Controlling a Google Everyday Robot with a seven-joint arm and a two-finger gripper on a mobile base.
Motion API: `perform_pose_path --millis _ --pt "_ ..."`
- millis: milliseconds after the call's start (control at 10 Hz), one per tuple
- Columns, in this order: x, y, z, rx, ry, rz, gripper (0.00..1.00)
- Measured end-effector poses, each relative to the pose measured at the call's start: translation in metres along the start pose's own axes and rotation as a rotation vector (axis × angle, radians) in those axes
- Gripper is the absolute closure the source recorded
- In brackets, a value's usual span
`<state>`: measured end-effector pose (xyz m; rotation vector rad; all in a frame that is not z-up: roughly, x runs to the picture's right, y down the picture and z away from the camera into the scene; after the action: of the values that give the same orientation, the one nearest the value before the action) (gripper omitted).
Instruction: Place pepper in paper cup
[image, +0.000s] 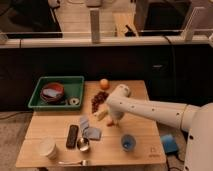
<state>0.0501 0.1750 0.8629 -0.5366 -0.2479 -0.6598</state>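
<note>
The pepper (110, 122) is a small orange-red piece on the wooden table, just right of a pale yellow food piece (101, 114). My gripper (114, 119) hangs from the white arm that reaches in from the right, and it is down at the pepper, partly covering it. The off-white paper cup (48, 147) stands upright at the table's front left corner, far from the gripper.
A round orange fruit (104, 83) and a dark red grape cluster (99, 100) lie behind the gripper. A green tray (40, 102) with bowls sits back left. A blue cloth (89, 129), a dark bar (72, 136), a small metal cup, a fork (72, 162) and a blue cup (128, 142) are in front.
</note>
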Motion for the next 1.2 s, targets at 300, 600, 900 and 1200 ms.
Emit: perform_pose_path --millis 300,600,900,1200 --pt "-0.009 -0.006 -0.029 0.031 -0.014 -0.027 1.0" --pt "-0.028 -0.016 -0.081 0.096 -0.086 -0.072 1.0" --pt "-0.063 -0.032 -0.112 0.15 -0.167 -0.143 1.0" --pt "-0.098 -0.047 -0.118 0.161 -0.191 -0.222 1.0"
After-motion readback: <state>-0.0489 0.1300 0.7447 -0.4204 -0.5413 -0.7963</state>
